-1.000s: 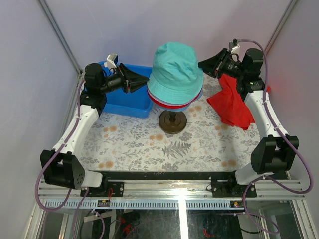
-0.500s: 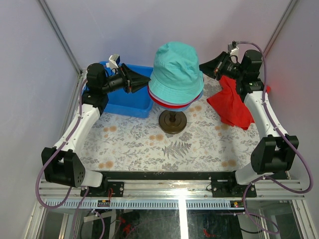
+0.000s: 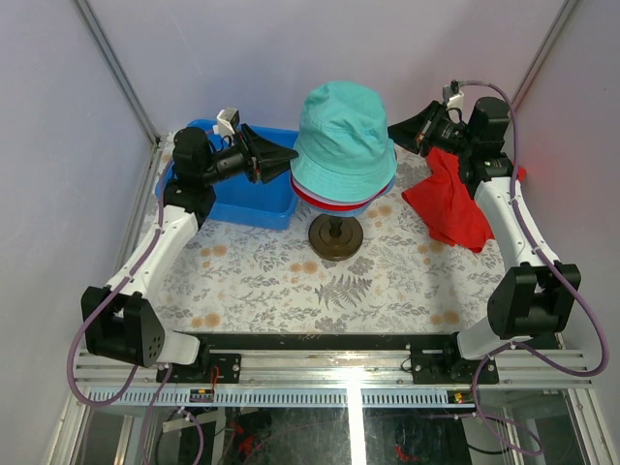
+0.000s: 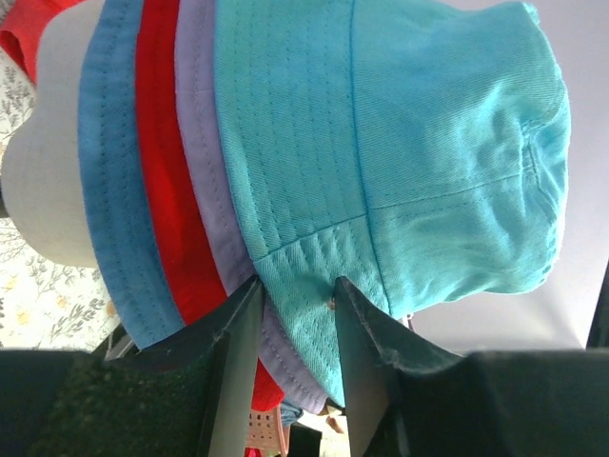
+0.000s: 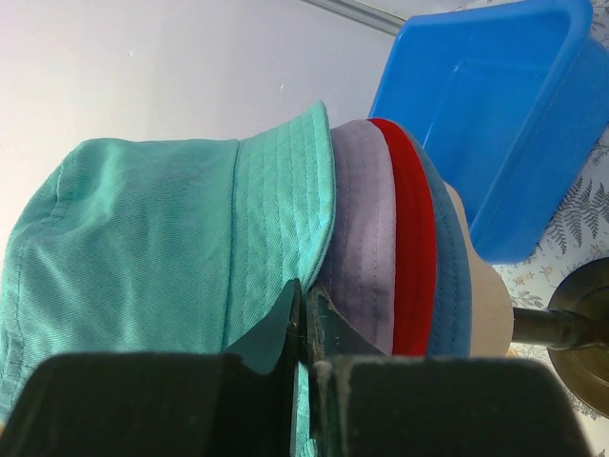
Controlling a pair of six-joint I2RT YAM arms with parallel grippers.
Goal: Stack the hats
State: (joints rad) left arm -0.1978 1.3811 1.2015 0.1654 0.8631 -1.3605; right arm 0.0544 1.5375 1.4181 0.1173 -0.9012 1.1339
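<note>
Flanking teal hat (image 3: pixel 341 126), left jaws parted, right jaws seemingly closed

The topmost teal cloth bucket hat (image 3: pixel 341 131) has rows of stitching in the same teal round its brim. Three more brims show below it: a pale lilac cloth hat (image 4: pixel 195 114), a bright red cloth hat (image 4: pixel 157 124) and a mid-blue cloth hat (image 4: pixel 109 181). The smooth mannequin head (image 4: pixel 38 190) is beige, and its round base (image 3: pixel 335 237) is dark brown. The rectangular plastic bin (image 3: pixel 242 194) is strong blue and the crumpled flat cloth (image 3: pixel 450 203) is red. The surface (image 3: pixel 271 281) is white, patterned with grey ferns, leaves and small orange blossoms. The arms (image 3: pixel 160 242) are white with black joints and purple cables (image 3: pixel 82 339). The left tool (image 4: pixel 297 286) and right tool (image 5: pixel 304 305) are black.
</note>
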